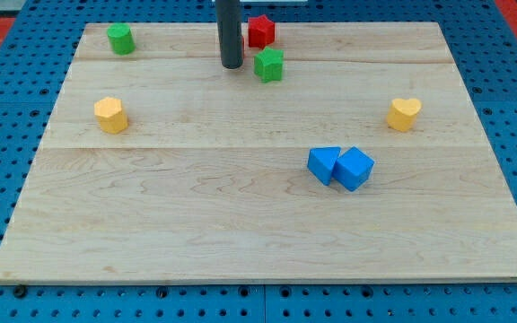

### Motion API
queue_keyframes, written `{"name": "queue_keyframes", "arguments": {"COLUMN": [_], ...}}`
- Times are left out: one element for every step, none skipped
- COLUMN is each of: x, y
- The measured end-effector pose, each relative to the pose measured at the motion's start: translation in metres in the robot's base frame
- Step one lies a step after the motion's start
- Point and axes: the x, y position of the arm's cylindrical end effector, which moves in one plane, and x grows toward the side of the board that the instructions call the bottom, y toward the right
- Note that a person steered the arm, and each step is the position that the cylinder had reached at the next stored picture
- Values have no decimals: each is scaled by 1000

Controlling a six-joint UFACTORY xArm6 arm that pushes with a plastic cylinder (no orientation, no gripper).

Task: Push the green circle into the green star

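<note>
Eight blocks sit on the wooden board (240, 224), and most of them hug its edges. Using the green star (269, 65) as the landmark: the green circle (120, 39) is way off to its left, up in the board's top-left corner, just inside the top edge, with my gripper between them. It's a round upright cylinder, so no real long axis or facing. A yellow block (110, 115) sits below the circle. My tip (232, 65) is planted just left of the star, a small gap between them, touching nothing. The red star (260, 31) is just above the green one. Two blue blocks (324, 164) (354, 168) touch, lower right. The yellow heart (404, 114) is far right. No writing anywhere.
</note>
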Motion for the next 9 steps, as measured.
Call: {"name": "queue_keyframes", "arguments": {"x": [-10,13,26,-9,-60,-67,-28,6,24], "y": [-4,-73,-173,-233,-238,-206,-133,-72,-67]}}
